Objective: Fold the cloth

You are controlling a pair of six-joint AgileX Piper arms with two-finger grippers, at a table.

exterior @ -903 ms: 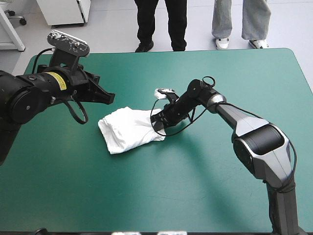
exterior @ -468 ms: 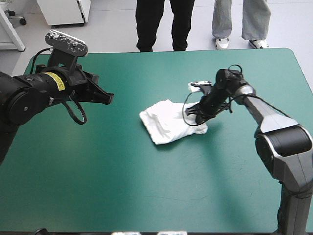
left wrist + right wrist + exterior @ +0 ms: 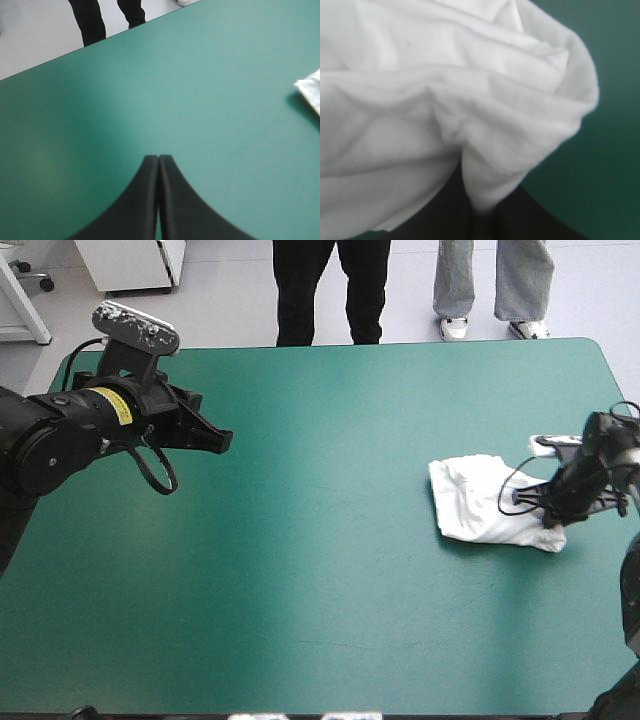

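Bundle: the white T-shirt (image 3: 480, 502), folded to a compact wad, lies on the teal-green table (image 3: 300, 630) close to its right edge, about midway between far and near edges. Long axis runs roughly left-right, the right end slanting a little toward the near edge.

Right gripper (image 3: 548, 512) sits at that right end, black fingers all but together with a fold of cloth pinched between them. The bundle stretches from the jaws toward the table's centre.

Right wrist view: soft matte knit, deep rounded creases, stacked layers, one rolled edge curving off ahead of the fingers.

Left gripper (image 3: 222, 440) hangs above the table's left part, well apart from the cloth. Its fingers are pressed together in a pointed arch, nothing in them. Right arm clearly the nearer.

Judgement: fold looks done or nearly so. Next move, likely a release, rests with the right jaws; limp cloth may drag or spring loose as they part.
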